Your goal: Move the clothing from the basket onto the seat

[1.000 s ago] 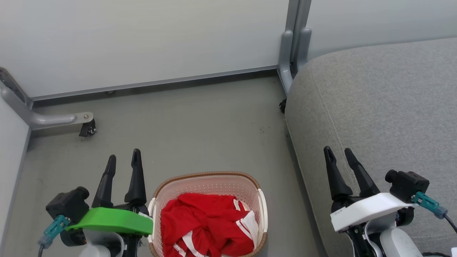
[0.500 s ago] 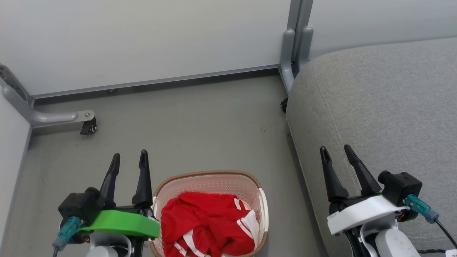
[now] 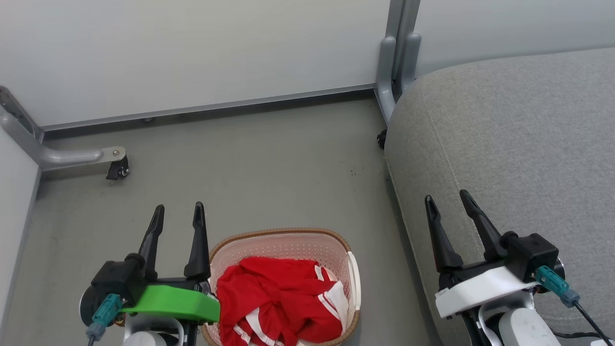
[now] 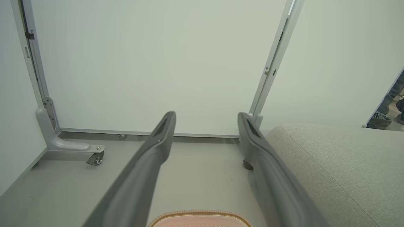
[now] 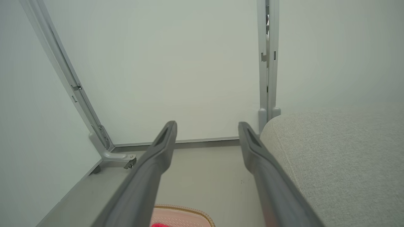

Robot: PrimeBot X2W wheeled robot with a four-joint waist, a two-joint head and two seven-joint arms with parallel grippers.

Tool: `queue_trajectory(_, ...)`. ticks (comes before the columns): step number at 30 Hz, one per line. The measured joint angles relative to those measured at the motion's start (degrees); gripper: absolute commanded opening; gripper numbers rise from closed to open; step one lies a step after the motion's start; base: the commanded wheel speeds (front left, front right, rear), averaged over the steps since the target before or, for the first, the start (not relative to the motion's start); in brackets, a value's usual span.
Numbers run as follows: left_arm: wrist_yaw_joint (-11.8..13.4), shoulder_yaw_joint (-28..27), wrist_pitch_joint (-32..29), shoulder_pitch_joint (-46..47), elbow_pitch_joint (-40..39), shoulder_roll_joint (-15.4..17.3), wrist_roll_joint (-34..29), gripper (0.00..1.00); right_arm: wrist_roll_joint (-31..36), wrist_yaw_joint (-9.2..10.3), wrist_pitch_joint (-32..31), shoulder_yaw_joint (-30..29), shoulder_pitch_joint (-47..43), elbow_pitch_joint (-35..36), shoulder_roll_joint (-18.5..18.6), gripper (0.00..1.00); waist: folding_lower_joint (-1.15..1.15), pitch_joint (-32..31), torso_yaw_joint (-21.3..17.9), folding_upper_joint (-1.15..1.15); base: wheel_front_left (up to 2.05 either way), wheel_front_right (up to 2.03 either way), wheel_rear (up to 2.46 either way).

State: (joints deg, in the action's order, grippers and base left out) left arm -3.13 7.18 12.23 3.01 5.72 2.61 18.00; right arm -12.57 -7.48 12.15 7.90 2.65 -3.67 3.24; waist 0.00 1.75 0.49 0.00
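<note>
Count: I see 2 grippers with 4 dark fingers in all, 1 basket, 1 red heap (I can't tell how many garments are in it), 1 seat, 2 casters.
Left gripper [image 3: 178,206]: nearest me at lower left. Fingers are spread with a clear gap and grip nothing. Its green cover overlaps the basket's left rim in the head view.
Right gripper [image 3: 446,195]: lower right, over the seat's near left edge. Fingers are parted about as wide and are empty.
Clothing [image 3: 276,298]: red with white stripes, bunched inside the basket. It lies between my two grippers, just right of the left fingers and nearer me than their tips. It is well apart from the right fingers. No finger touches it.
Basket [image 3: 283,233]: cream with a brown rim, on the floor just left of the seat. In the left wrist view its far rim shows at the bottom edge, between the fingers.
Seat [image 3: 519,144]: grey cushion at right, running away from me.
Floor [image 3: 250,163]: grey, beyond the basket.
Casters [image 3: 117,170]: one on a grey foot at far left, one at the seat's far corner.
Wall panels [image 3: 192,53]: pale, farthest back, joined at a grey post [image 3: 396,53].
</note>
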Motion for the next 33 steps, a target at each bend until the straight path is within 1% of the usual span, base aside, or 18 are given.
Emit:
queue_trajectory(24,0.20,1.88,2.55,-0.05,-1.36,0.08,-11.17,1.00,10.46,0.00,2.64,1.78,-0.70,1.35,-0.22,1.00,0.00,0.01,0.58,0.00,0.00,0.00,0.00)
queue_trajectory(33,0.13,1.78,2.89,-0.33,-1.30,0.09,-11.94,1.00,11.39,-0.01,2.87,2.20,-0.80,1.51,-0.22,1.00,0.00,0.03,0.72,0.00,0.00,0.00,0.00)
